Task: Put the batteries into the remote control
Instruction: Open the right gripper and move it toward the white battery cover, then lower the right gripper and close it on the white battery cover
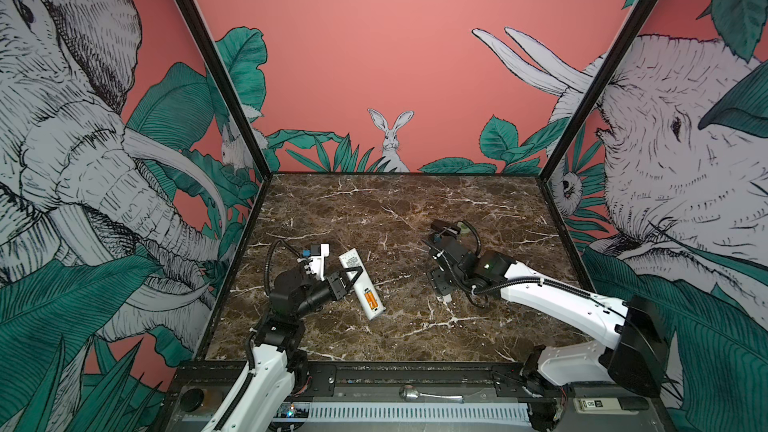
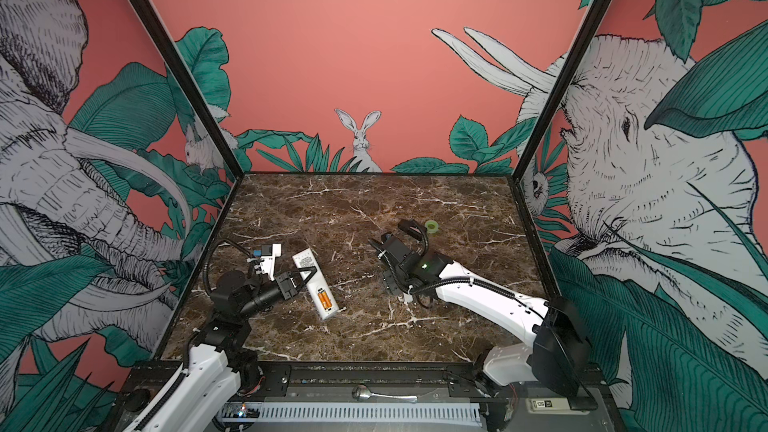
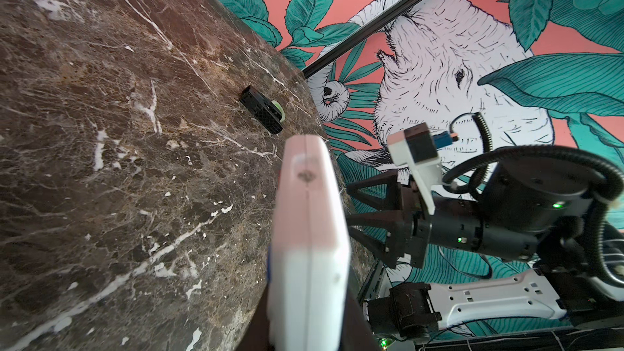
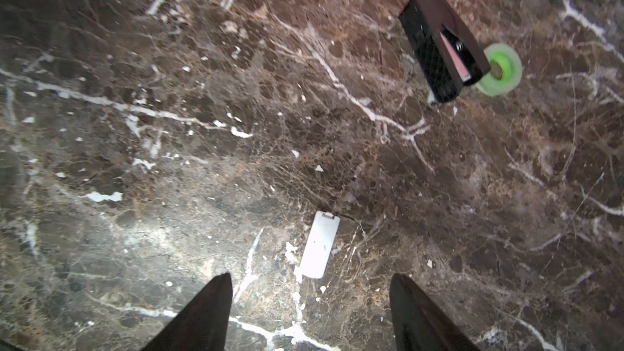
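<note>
Both batteries [image 1: 370, 300] lie inside the remote control [image 1: 348, 261] (left pincer [image 1: 354, 273] clamps it, right pincer [image 4: 310, 278] gapes).

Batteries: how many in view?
2. Both batteries lie side by side in the open compartment of the remote control, toward its near end. None seen elsewhere, though the right arm hides some table.

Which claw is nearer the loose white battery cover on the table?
Right. The right claw hangs open over the battery cover; the left claw is off to the side, shut on the remote control.
</note>
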You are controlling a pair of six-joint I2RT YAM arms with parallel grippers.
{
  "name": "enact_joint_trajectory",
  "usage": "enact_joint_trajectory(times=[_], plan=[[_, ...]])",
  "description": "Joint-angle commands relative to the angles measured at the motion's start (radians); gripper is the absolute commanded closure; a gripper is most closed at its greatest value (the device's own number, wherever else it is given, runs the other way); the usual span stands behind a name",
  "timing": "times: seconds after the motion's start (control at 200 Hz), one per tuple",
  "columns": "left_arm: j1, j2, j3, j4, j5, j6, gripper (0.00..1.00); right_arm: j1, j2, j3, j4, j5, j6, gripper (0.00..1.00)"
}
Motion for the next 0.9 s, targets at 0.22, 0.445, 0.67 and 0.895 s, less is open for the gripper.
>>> enact_joint_trajectory(times=[0.22, 0.445, 0.67, 0.895], plan=[[-0.004, -0.005, 0.028, 0.067, 0.009, 0.009, 1.0, -0.04, 0.065, -0.083, 0.038, -0.024, 0.038, 0.22], [-0.004, -0.021, 0.018, 0.044, 0.01, 0.021, 1.0, -0.07, 0.115, -0.101, 0.095, -0.04, 0.029, 0.23], [-0.006, -0.019, 0.016, 0.048, 0.019, 0.034, 1.0, -0.086, 0.166, -0.113, 0.149, -0.075, 0.035, 0.29], [-0.008, -0.019, 0.008, 0.059, 0.02, 0.03, 1.0, -0.097, 0.222, -0.104, 0.178, -0.096, 0.03, 0.33]])
